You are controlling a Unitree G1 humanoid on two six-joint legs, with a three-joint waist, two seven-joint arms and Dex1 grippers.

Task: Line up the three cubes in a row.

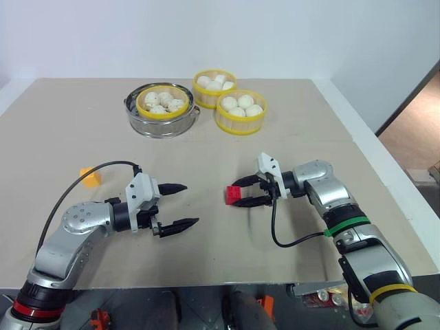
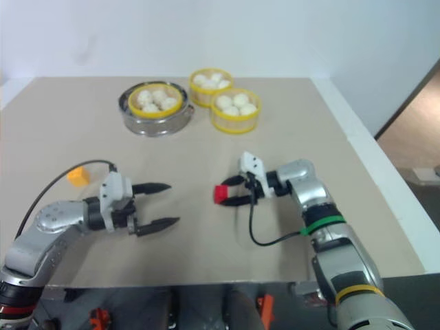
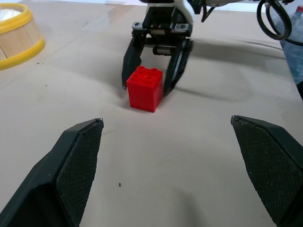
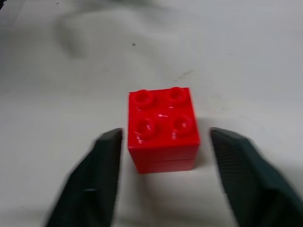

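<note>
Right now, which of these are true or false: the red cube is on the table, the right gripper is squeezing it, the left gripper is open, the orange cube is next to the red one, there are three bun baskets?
1. The red cube sits on the table. True.
2. The right gripper squeezes it. False: its fingers stand apart on either side, with gaps.
3. The left gripper is open. True.
4. The orange cube lies beside the red one. False: it lies far off, past the left arm.
5. Three bun baskets stand at the back. True.

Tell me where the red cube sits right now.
The red cube stands studs-up on the table, right of centre in the head views, between the open jaws of the right gripper, nearer the robot than the bun baskets.
</note>
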